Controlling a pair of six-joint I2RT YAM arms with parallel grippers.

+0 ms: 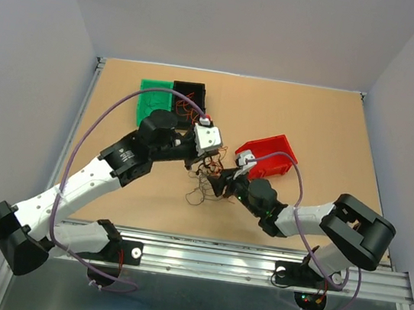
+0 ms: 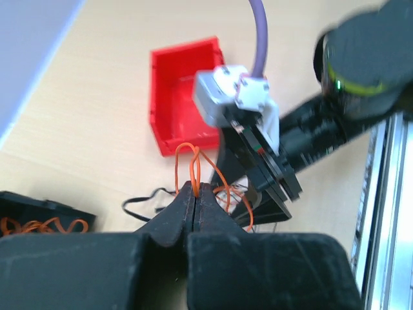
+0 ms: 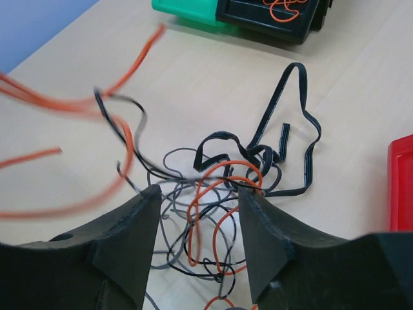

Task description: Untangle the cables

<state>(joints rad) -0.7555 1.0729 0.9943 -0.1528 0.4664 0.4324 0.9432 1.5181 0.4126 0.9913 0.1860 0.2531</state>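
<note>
The cables lie as a tangle of thin orange, black and grey wires in the middle of the table, between the two grippers. My left gripper is shut on an orange cable, whose loops rise from its tips; in the top view this gripper is just above the pile. My right gripper stands open right over the tangle, with wires lying between its fingers but not pinched. Blurred orange strands stretch up and away to the left. A flat black ribbon cable loops at the pile's far side.
A red bin stands just right of the pile, behind my right wrist. At the back left, a green bin sits next to a black bin, and the black bin holds orange wire. Wooden tabletop extends on all sides.
</note>
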